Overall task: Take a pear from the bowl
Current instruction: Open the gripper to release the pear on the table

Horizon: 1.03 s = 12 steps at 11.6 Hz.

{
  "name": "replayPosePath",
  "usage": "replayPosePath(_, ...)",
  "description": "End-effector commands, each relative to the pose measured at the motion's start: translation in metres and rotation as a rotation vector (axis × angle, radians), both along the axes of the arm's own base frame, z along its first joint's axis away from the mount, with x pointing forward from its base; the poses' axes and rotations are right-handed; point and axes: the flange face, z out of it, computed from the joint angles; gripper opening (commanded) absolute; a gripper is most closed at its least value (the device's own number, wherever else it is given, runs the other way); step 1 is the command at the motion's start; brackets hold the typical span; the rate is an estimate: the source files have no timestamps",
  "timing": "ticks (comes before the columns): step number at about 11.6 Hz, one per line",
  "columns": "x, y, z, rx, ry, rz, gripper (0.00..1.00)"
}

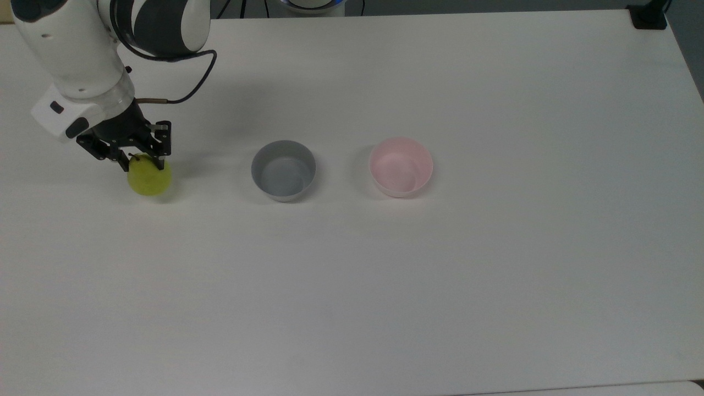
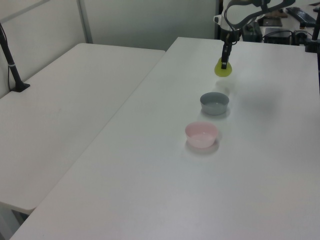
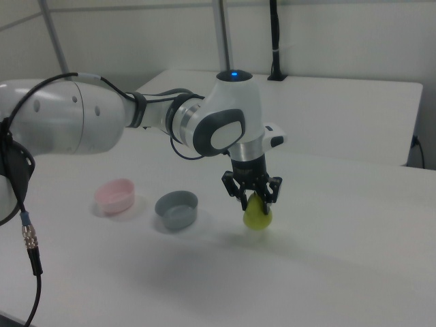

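Observation:
The yellow-green pear (image 1: 149,177) is at the top view's left, low over the white table, well left of both bowls. My gripper (image 1: 142,164) comes down on it from above, its black fingers shut on the pear's upper part. In the right view the pear (image 3: 257,214) hangs under the gripper (image 3: 254,199) at or just above the tabletop; I cannot tell if it touches. The left view has the pear (image 2: 222,70) beyond the grey bowl. The pale pink bowl (image 1: 401,165) stands empty near the table's middle.
A grey bowl (image 1: 284,169) of the same size stands empty between the pear and the pink bowl. A second white table (image 2: 65,105) adjoins at the left view's left. A black clamp (image 1: 649,16) sits at the top view's upper right corner.

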Motion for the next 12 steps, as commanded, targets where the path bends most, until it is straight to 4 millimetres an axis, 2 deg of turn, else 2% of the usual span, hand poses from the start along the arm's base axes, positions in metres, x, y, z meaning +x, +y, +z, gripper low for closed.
replayPosePath(1, 0.002, 0.002, -0.018, -0.015, -0.011, 0.020, 0.00)
replayPosePath(3, 0.003, 0.003, -0.026, -0.030, -0.005, 0.027, 0.04)
replayPosePath(4, 0.002, 0.003, -0.028, -0.032, 0.001, 0.029, 0.31)
replayPosePath(5, 0.001, 0.003, -0.030, -0.037, 0.007, 0.034, 0.79)
replayPosePath(6, -0.001, 0.003, -0.029, -0.048, 0.013, 0.037, 1.00)
replayPosePath(7, -0.002, 0.003, -0.024, -0.047, 0.011, 0.035, 1.00)
replayPosePath(9, -0.004, 0.013, 0.000, -0.042, 0.013, 0.023, 1.00)
replayPosePath(12, -0.019, 0.033, 0.057, -0.040, 0.035, -0.027, 1.00)
